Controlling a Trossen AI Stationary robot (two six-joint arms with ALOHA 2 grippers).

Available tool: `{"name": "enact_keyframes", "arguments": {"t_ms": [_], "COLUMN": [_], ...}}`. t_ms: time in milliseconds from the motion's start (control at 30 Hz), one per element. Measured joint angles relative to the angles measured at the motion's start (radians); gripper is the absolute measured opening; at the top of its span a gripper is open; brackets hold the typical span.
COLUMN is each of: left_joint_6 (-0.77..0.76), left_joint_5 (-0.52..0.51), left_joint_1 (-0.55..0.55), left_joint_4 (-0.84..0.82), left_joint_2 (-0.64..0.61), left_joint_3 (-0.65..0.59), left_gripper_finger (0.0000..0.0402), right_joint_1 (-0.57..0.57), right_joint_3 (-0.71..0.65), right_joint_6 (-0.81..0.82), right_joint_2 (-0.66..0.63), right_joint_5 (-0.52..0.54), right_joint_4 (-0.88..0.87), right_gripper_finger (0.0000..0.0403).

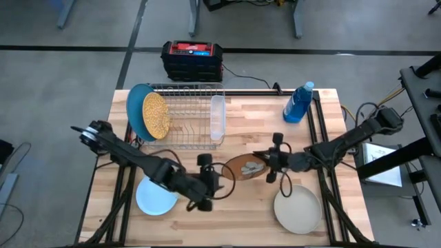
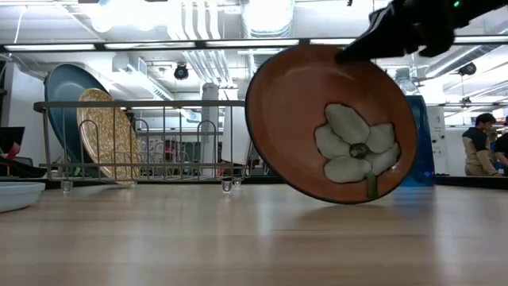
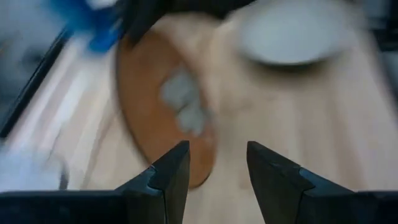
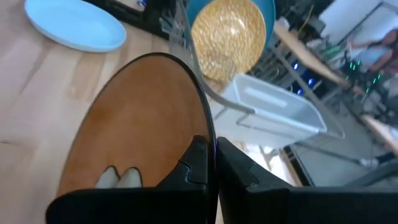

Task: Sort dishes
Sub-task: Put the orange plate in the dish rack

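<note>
A brown plate (image 2: 329,123) with a dark rim and a white flower hangs tilted above the table's middle, with my right gripper (image 4: 211,163) shut on it. My left gripper (image 3: 217,168) stands open just left of the brown plate (image 1: 241,167) and touches nothing. The large mid-blue plate (image 1: 136,110) and the gold speckled plate (image 1: 156,116) stand on edge in the wire rack's slots. The pale blue plate (image 1: 156,196) and the beige-grey plate (image 1: 298,210) lie flat near the front edge. My right gripper pinches the brown plate's rim (image 4: 210,134) between its two fingers, one on the flowered face and one on the back. It comes at the plate from the table's right side, slanting slightly down. The plate is lifted clear of the table and stands tilted on edge.
The wire dish rack (image 1: 186,114) with a clear side box (image 1: 218,118) fills the far left. A blue bottle (image 1: 298,103) stands at the far right corner. A black and red box (image 1: 191,58) sits beyond the table. A person (image 2: 480,143) is in the room behind.
</note>
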Motion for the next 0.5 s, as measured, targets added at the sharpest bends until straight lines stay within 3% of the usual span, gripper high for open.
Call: {"name": "enact_keyframes", "arguments": {"t_ms": [67, 167, 300, 400, 500], "left_joint_6": [0.190, 0.304, 0.348, 0.322, 0.243], "left_joint_5": [0.101, 0.170, 0.190, 0.285, 0.280], "left_joint_1": [0.005, 0.038, 0.108, 0.162, 0.190], "left_joint_4": [0.051, 0.075, 0.215, 0.452, 0.676], "left_joint_2": [-0.040, -0.117, -0.226, -0.292, -0.334], "left_joint_3": [0.000, -0.004, -0.138, -0.323, -0.486], "left_gripper_finger": [0.0149, 0.0149, 0.0149, 0.0149, 0.0149], "right_joint_1": [0.028, 0.053, 0.075, 0.088, 0.096], "right_joint_3": [0.000, -0.001, -0.001, -0.002, -0.002], "right_joint_6": [-0.019, -0.022, -0.015, -0.033, -0.051], "right_joint_2": [0.001, 0.002, 0.006, 0.012, 0.015], "right_joint_5": [0.036, 0.087, 0.141, 0.180, 0.188], "right_joint_4": [0.013, 0.025, 0.034, 0.051, 0.069], "right_gripper_finger": [0.0001, 0.0001, 0.0001, 0.0001, 0.0001]}}
